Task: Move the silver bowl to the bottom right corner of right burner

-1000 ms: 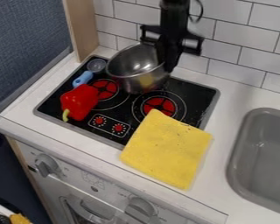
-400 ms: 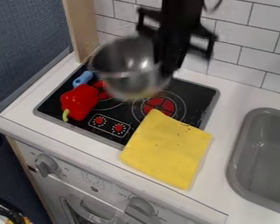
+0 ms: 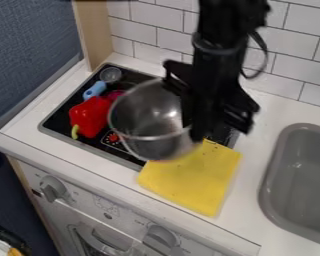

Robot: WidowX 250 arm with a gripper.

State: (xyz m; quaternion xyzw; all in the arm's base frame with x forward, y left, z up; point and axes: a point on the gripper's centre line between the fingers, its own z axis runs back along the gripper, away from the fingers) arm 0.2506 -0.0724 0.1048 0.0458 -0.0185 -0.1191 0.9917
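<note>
Silver bowl [image 3: 146,120] in tool [image 3: 195,131], above stove [image 3: 61,114], near cloth [image 3: 193,181] edge, sink [image 3: 272,172] well apart

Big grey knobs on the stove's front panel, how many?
2. Left knob is near the panel's left end; right knob is by the picture's bottom edge. The front panel runs out of frame, so others may be cut off.

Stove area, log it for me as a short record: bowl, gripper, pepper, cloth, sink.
Bowl: silver bowl, tilted, above the stove, partly hiding the yellow cloth
Gripper: black gripper, holding the bowl at its side
Pepper: red pepper, on the stove, stem toward its front edge
Cloth: yellow cloth, partly on the stove, partly on the counter
Sink: grey sink, right of the cloth
</note>
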